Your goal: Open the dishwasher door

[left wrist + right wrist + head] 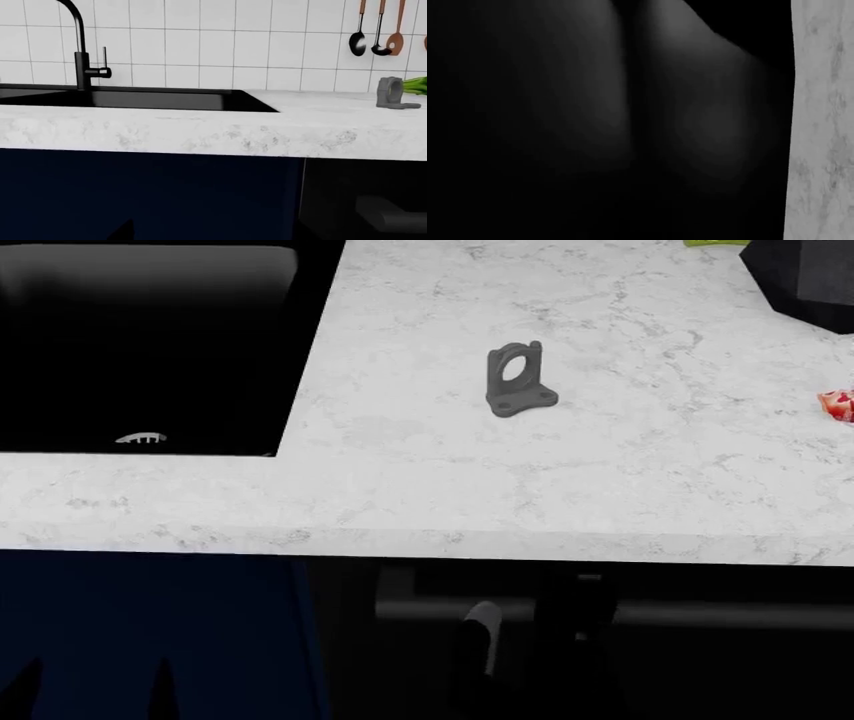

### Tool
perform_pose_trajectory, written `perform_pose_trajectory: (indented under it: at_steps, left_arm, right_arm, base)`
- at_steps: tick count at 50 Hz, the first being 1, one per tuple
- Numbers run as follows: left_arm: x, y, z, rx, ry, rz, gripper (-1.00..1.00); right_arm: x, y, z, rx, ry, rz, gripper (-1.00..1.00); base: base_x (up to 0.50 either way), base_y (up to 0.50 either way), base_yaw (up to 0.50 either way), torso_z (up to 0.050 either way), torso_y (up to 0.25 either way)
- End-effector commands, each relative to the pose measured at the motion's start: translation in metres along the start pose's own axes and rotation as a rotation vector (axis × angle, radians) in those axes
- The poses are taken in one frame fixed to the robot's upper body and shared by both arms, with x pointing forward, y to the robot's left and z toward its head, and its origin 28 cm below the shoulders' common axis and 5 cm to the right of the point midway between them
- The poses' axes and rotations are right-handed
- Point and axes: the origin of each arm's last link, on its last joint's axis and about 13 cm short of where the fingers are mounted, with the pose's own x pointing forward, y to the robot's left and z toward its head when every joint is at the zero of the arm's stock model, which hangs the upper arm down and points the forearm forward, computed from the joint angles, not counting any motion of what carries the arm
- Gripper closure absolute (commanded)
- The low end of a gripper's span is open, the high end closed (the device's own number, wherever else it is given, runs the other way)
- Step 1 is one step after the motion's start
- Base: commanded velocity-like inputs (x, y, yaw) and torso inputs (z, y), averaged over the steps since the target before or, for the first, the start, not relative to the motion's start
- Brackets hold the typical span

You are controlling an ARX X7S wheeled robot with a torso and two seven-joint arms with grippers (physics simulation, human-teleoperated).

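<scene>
The dishwasher door (694, 670) is a black panel under the counter at the right, next to a navy cabinet. Its dark-grey bar handle (721, 613) runs across just below the counter edge. My right gripper (534, 635) is at the left part of the handle, with a pale finger (482, 626) below the bar and a dark part crossing it. The right wrist view is almost all dark and shows no jaws. My left gripper (94, 685) is open and empty in front of the navy cabinet (147, 195). The door (347, 180) and its handle end (390, 214) also show in the left wrist view.
A white marble countertop (574, 490) overhangs the door. On it are a black sink (134, 340), a black faucet (81, 55) and a grey bracket (518, 382). Utensils (377, 30) hang on the tiled wall. A marble edge (820, 120) shows in the right wrist view.
</scene>
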Motion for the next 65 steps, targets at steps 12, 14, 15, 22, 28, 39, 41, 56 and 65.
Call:
perform_pose_trajectory:
  at_steps: [12,14,15,22,28,39,41,56,65]
  left_arm:
    - [-0.001,0.000,-0.001,-0.007,-0.004,-0.001,-1.00]
    - [-0.001,0.000,-0.001,-0.007,-0.004,-0.003,-1.00]
    - [0.000,0.000,-0.001,-0.007,-0.004,-0.003,-1.00]
    - [0.000,0.000,0.001,-0.008,-0.010,-0.008,-1.00]
    - [0.001,0.000,0.003,-0.010,-0.014,-0.010,-1.00]
    - [0.000,0.006,0.003,-0.004,-0.017,0.005,-1.00]
    - [0.000,0.006,0.003,-0.003,-0.017,0.007,-1.00]
    - [0.000,0.007,0.001,-0.003,-0.018,0.009,-1.00]
    - [0.000,0.007,0.003,-0.002,-0.022,0.007,-1.00]
  right_arm:
    - [-0.030,-0.003,0.001,0.025,-0.026,0.138,1.00]
    - [-0.036,-0.004,0.001,0.024,-0.032,0.143,1.00]
    - [-0.038,-0.004,0.002,0.023,-0.035,0.142,1.00]
    - [-0.056,-0.005,0.004,0.026,-0.062,0.157,1.00]
    - [-0.073,-0.002,0.004,0.025,-0.075,0.167,1.00]
    - [-0.096,0.003,0.009,0.030,-0.099,0.178,1.00]
    - [-0.099,0.004,0.010,0.031,-0.101,0.180,1.00]
    - [-0.137,0.022,0.010,0.048,-0.098,0.226,1.00]
    - [-0.150,0.028,0.011,0.058,-0.088,0.243,1.00]
  base:
    - [0.00,0.00,0.00,0.000,0.000]
    - [0.00,0.00,0.00,-0.005,0.000]
    - [0.00,0.00,0.00,0.000,0.000]
    - [0.00,0.00,0.00,0.000,0.000]
    - [0.00,0.00,0.00,0.000,0.000]
    - [0.00,0.00,0.00,0.000,0.000]
    - [0.00,0.00,0.00,0.000,0.000]
    - [0.00,0.00,0.00,0.000,0.000]
    - [0.00,0.00,0.00,0.000,0.000]
